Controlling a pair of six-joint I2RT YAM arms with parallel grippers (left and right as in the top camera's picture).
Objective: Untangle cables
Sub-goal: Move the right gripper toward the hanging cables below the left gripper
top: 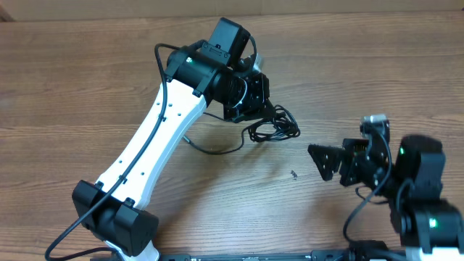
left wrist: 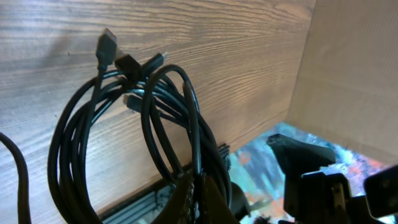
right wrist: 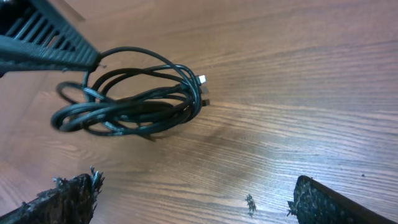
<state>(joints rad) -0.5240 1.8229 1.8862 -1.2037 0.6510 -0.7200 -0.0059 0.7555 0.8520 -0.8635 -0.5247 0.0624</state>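
Note:
The cables (top: pixel 275 127) are a bundle of thin black loops hanging well above the wooden table (top: pixel 87 80). My left gripper (top: pixel 267 112) is shut on them from above. In the left wrist view the cables (left wrist: pixel 124 130) loop out from the closed gripper (left wrist: pixel 199 193), with small plug ends (left wrist: pixel 107 43) sticking out at the far side. One strand (top: pixel 217 149) trails left along the table. My right gripper (top: pixel 323 161) is open, empty and right of the bundle. In the right wrist view the cables (right wrist: pixel 134 102) lie well ahead of its spread fingers (right wrist: pixel 68 199).
The left arm (top: pixel 156 138) stretches from the front left corner across the table. A small dark speck (top: pixel 293 175) lies on the wood between the bundle and the right gripper. A dark rail (top: pixel 290 255) runs along the front edge.

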